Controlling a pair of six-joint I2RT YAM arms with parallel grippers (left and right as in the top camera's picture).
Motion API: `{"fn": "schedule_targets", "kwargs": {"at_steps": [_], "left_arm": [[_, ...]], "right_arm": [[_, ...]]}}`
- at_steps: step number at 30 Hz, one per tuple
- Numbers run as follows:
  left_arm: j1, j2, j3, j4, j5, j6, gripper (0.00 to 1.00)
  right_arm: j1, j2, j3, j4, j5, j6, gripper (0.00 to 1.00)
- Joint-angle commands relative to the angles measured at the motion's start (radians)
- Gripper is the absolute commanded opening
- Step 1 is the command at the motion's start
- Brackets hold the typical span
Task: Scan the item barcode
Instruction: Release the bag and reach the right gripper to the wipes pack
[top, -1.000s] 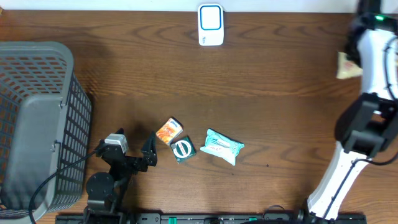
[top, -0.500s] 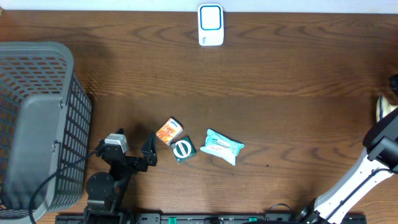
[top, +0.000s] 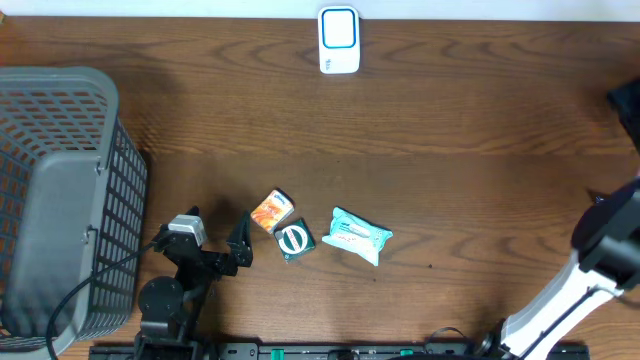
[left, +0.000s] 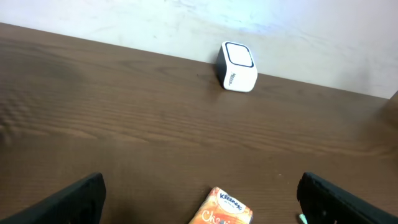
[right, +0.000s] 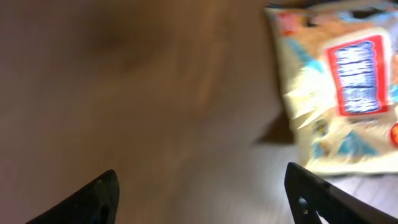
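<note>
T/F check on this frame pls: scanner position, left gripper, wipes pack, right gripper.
1. The scanner stands at the far edge of the table. True.
2. The left gripper grips the orange tissue pack. False: it is open, and the pack lies on the table ahead of it.
3. The wipes pack sits in the basket. False: it lies on the table, right of the green square item.
4. The right gripper is open, nothing between its fingers. True.
</note>
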Motion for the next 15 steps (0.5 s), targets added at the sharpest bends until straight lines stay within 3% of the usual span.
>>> {"fn": "schedule_targets", "kwargs": {"at_steps": [1, 7, 15], "left_arm": [[0.002, -0.002, -0.016, -0.027, 0.006, 0.017, 0.98], [0.002, -0.002, -0.016, -0.027, 0.006, 0.017, 0.98], [0.002, -0.002, -0.016, -0.027, 0.006, 0.017, 0.98]], "right_arm": [[0.098, -0.169, 0.01, -0.025, -0.126, -0.079, 0.79], [0.273, -0.28, 0.01, -0.139, -0.177, -0.101, 0.79], [0.579, -0.296, -0.027, -0.319, -0.166, -0.125, 0.68]]}}
